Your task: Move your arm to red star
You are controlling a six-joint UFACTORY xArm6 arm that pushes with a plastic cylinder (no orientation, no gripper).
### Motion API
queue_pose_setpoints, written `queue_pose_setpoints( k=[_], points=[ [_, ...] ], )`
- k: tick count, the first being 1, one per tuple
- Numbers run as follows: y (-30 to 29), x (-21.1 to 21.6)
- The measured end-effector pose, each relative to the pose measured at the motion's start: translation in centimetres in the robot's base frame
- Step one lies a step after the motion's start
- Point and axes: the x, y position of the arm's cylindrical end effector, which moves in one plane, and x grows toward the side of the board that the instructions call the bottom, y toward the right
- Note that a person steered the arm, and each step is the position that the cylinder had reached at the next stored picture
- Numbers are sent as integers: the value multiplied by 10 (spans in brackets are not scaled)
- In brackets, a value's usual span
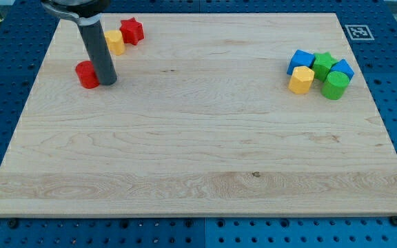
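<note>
Pale wood grain covers the bench (198, 145), set on blue pegboard. We carry no pincer, only a dark rod; my tip (107, 82) touches the red cylinder (86, 74) on its right. Behind the rod sits a yellow block (116, 43), partly hidden, and just beyond it the red star (132, 30). Well apart, at the view's right, cluster two blue blocks (300, 60), a green star (324, 63), a yellow hexagon (300, 80) and a green cylinder (335, 85).
</note>
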Motion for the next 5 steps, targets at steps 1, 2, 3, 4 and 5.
queue_pose_setpoints(
  k=[1,2,3,4,5],
  points=[
    [25,0],
    [72,-3],
    [86,-40],
    [86,-90],
    [85,-121]
  ],
)
